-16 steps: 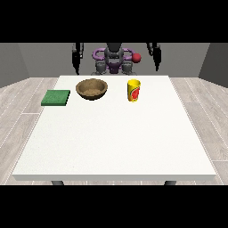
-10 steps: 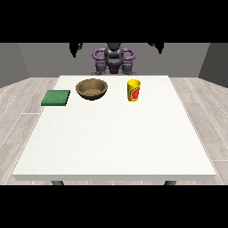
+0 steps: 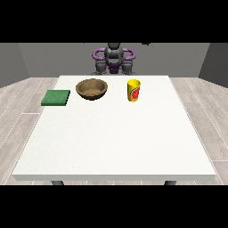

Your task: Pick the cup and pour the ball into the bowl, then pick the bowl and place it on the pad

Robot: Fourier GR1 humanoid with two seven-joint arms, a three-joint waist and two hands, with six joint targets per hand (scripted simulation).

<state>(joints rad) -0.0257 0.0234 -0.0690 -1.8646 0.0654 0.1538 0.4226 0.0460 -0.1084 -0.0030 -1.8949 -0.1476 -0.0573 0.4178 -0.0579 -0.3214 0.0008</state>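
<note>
One red-marked yellow cup point(image 3: 133, 90), wording unreadable.

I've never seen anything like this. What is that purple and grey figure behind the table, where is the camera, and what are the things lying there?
The figure is a humanoid robot standing at the far side of a large white table. The camera stands across the table and faces it, so the robot looks small at the top of the view. Three things sit on the table near the robot: a green pad at the view's left, a brown wooden bowl in the middle, and a yellow cup with a red mark at the right. The cup stands upright. The robot's hands do not show in this picture, and nothing is held.
</note>
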